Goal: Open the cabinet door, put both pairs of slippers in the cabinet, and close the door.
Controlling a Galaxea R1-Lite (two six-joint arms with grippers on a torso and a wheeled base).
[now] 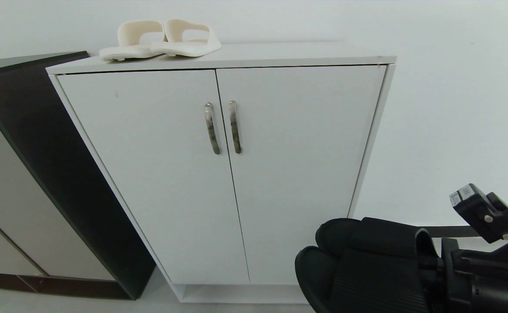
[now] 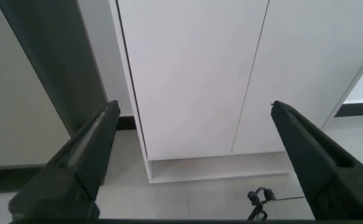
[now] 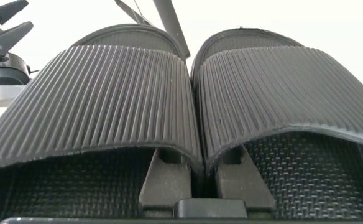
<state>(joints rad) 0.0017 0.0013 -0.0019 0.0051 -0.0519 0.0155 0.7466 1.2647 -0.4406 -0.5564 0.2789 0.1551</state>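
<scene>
The black slippers (image 1: 367,261) are low on the right in the head view, clear of the floor in front of the cabinet's bottom right corner. The right gripper (image 3: 198,173) has one finger tucked under each ribbed strap and squeezes the two inner walls together, so both shoes hang as one bundle. I'd guess they're light, rubbery and a bit floppy, so that middle pinch looks sensible, though the toes could sag or twist if swung fast.

The cream slippers (image 1: 160,41) sit on top of the cabinet (image 1: 306,52) at its left end, side by side and touching. They look like moulded foam: light, smooth, maybe slippery. The arched straps or the edges where they meet seem the best places to grab them.

Both doors are closed, the left door (image 1: 149,174) and the right door (image 1: 302,165) meeting at the middle, each with an upright metal handle (image 1: 212,128) right by the seam. No idea what's inside, since nothing of the interior shows. The handles are slim and close together, so hooking just one could be fiddly.

The left gripper (image 2: 194,106) is down low facing the cabinet's base, its fingers (image 2: 82,162) spread wide and holding nothing. A dark cabinet (image 1: 41,130) stands just beside the white one on the left.
</scene>
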